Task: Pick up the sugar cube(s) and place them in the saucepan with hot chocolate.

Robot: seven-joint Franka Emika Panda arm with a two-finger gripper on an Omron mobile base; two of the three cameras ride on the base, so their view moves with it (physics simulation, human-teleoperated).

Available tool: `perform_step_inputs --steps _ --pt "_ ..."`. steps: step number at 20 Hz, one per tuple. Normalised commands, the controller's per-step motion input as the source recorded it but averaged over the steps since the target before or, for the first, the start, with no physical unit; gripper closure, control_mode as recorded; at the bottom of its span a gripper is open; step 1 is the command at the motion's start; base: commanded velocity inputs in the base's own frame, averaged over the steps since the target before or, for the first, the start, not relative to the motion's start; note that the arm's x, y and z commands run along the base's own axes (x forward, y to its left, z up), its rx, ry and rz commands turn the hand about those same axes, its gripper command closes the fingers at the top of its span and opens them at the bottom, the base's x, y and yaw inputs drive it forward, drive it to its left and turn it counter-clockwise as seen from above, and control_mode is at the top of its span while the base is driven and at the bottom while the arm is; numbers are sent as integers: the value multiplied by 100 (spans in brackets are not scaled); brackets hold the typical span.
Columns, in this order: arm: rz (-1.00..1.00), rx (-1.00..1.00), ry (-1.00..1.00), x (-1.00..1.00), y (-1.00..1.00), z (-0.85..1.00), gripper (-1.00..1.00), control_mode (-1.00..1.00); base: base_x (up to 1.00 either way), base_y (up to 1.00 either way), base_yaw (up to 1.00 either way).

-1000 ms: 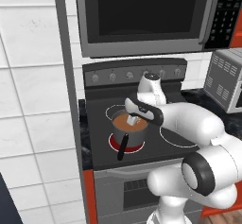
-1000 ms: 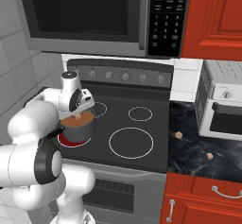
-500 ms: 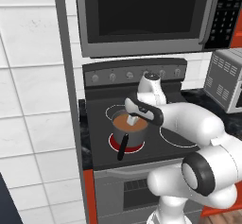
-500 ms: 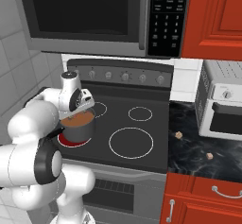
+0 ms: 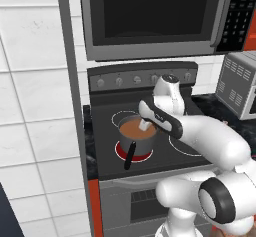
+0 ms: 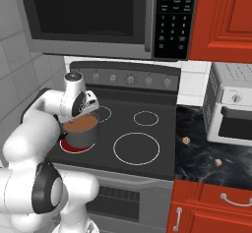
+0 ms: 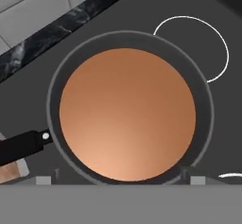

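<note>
The grey saucepan (image 5: 136, 142) (image 6: 81, 137) (image 7: 203, 105) sits on the stove's front left burner, its black handle (image 5: 129, 155) (image 7: 21, 145) pointing toward the front. Smooth reddish-brown hot chocolate (image 5: 132, 129) (image 6: 81, 124) (image 7: 127, 114) fills it. My gripper (image 5: 145, 123) (image 6: 91, 110) (image 7: 118, 180) hangs just above the liquid, open, with nothing between the fingertips. Two small tan sugar cubes (image 6: 186, 140) (image 6: 218, 162) lie on the dark marble counter (image 6: 206, 151) right of the stove.
The burner under the pan glows red (image 5: 120, 153). A toaster oven (image 6: 231, 109) (image 5: 240, 83) stands at the back of the counter. A microwave (image 5: 150, 16) hangs over the stove. White tiled wall (image 5: 35, 106) lies to the left.
The jaws have spread wide apart above the saucepan. The arm has shifted slightly; the pan stays where it was.
</note>
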Motion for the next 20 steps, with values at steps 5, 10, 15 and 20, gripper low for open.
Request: perform_step_inputs --steps 5,10,15,20 --pt "-1 6 -8 -11 -32 7 -100 -100 0 0 0" --pt "-2 6 -10 0 -55 0 -100 -100 0 0 0" --pt "-6 6 -5 -8 -98 0 -100 -100 0 0 0" --pt "-14 3 -2 0 -68 0 -100 -100 0 0 0"
